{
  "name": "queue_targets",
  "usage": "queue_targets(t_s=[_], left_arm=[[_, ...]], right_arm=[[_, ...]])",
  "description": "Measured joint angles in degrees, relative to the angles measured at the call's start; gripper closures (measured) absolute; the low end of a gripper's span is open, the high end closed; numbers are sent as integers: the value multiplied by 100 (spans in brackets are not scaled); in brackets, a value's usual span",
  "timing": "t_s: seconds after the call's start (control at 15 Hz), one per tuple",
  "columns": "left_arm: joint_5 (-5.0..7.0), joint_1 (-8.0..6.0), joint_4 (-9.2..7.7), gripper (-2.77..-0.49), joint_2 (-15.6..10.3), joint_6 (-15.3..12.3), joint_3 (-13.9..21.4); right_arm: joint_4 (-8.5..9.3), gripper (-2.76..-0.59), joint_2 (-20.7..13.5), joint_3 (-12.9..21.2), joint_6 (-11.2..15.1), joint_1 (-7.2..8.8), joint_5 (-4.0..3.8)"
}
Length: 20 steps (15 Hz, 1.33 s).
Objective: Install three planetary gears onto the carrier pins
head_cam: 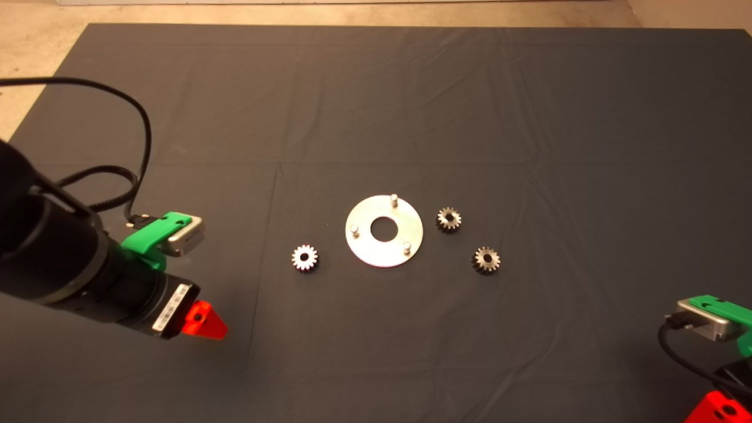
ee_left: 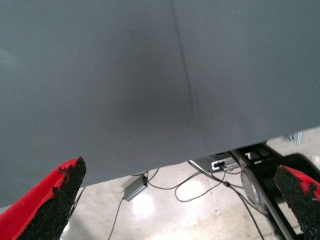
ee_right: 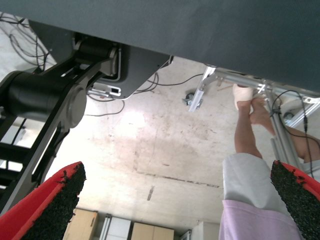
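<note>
Left gripper [head_cam: 202, 322] over the mat [head_cam: 376, 88], fingers spread, empty. Nearest to it, one gear [head_cam: 305, 257], left of the disc [head_cam: 384, 231]; pins bare. Two gears [head_cam: 449, 219] right of disc. Right gripper [head_cam: 719, 408] parked, spread.

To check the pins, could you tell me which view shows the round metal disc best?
The head view: the disc lies whole on the mat, three pins upright and bare. Neither wrist view shows it.
</note>
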Motion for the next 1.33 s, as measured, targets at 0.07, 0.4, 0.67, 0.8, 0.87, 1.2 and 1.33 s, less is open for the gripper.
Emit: queue_targets(t_s=[0.07, 0.4, 0.67, 0.8, 0.87, 1.2, 1.33], left_arm=[[13, 55, 46, -275, 161, -22, -56], [-129, 177, 325, -275, 908, -184, -411], [-105, 334, 460, -275, 1300, -258, -859], [-188, 372, 536, -275, 1402, -357, -919], [-217, 430, 634, -275, 1427, -452, -968], [-305, 686, 1199, -275, 1554, -559, -1151], [-308, 905, 1329, -275, 1617, -555, -1351]], right_arm=[[0, -276, 4, 0, 0, 7, 7], [0, -276, 0, -4, 0, 11, -1], [0, -276, 15, -6, 0, 13, 24], [0, -276, 0, -6, 0, 11, 2], [2, -276, 1, -4, 0, 13, 5], [0, -276, 11, -4, 0, 11, 13], [0, -276, 15, -4, 0, 13, 22]])
